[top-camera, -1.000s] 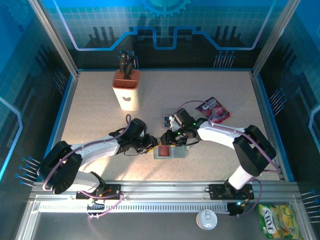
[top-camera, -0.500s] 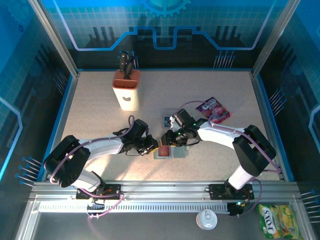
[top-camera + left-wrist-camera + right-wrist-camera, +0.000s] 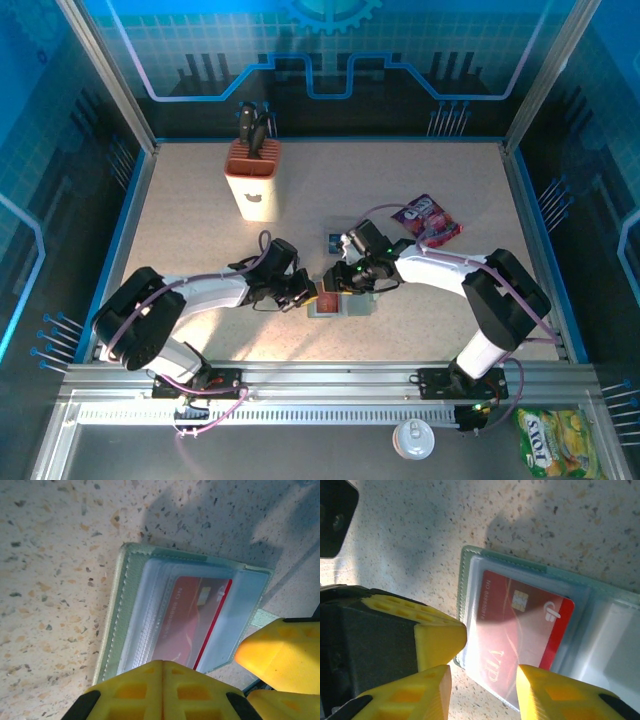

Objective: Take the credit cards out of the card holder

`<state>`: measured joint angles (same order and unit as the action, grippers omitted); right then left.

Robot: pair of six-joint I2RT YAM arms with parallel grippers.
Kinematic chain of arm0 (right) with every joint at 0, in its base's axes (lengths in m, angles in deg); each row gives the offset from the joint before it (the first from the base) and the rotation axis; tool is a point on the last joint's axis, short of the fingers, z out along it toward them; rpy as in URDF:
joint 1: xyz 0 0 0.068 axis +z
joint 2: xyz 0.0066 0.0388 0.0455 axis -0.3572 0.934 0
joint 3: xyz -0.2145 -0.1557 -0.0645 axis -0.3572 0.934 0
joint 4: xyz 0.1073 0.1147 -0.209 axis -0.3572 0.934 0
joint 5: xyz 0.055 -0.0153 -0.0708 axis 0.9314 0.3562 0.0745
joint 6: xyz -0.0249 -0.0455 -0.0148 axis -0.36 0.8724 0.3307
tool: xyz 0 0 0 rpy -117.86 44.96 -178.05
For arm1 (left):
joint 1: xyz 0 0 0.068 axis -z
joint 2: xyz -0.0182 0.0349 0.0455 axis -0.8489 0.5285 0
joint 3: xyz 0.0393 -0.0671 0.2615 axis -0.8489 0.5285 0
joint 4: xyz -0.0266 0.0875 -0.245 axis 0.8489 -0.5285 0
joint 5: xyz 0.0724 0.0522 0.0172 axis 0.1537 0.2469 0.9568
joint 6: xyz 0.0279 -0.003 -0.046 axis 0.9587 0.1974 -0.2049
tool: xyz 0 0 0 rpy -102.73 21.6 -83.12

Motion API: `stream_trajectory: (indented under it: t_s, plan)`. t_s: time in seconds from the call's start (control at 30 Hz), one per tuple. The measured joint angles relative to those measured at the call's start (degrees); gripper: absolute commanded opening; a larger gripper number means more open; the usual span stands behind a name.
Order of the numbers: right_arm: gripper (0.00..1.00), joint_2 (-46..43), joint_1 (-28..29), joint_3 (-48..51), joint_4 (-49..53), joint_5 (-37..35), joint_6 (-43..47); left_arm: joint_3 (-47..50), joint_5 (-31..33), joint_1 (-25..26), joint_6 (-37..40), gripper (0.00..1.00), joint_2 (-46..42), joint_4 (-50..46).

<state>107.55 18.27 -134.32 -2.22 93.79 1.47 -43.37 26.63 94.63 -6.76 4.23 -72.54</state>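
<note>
Since the holder [image 3: 340, 306] lies open at 6 o'clock of desk [image 3: 200, 240] centre, card [image 3: 520, 625] inside, left fingers [image 3: 150, 690] pressed together at its 9 o'clock edge probably pin it; right fingers [image 3: 555, 692], apart, straddle the card.

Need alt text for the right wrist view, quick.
An open grey-green card holder lies on the speckled table, a red credit card with a chip under its clear sleeve. The right gripper holds its yellow fingers apart above the card; the left gripper, shut, meets the holder's edge.
</note>
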Motion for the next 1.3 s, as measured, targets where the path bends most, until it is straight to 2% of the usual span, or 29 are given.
stream_trajectory:
  t_s: [1.3]
  plan:
    - [0.40,3.37,-0.04,1.40,-1.90,1.29,-0.20,0.02,-0.31,-0.02,0.02,0.05,1.46,-0.15]
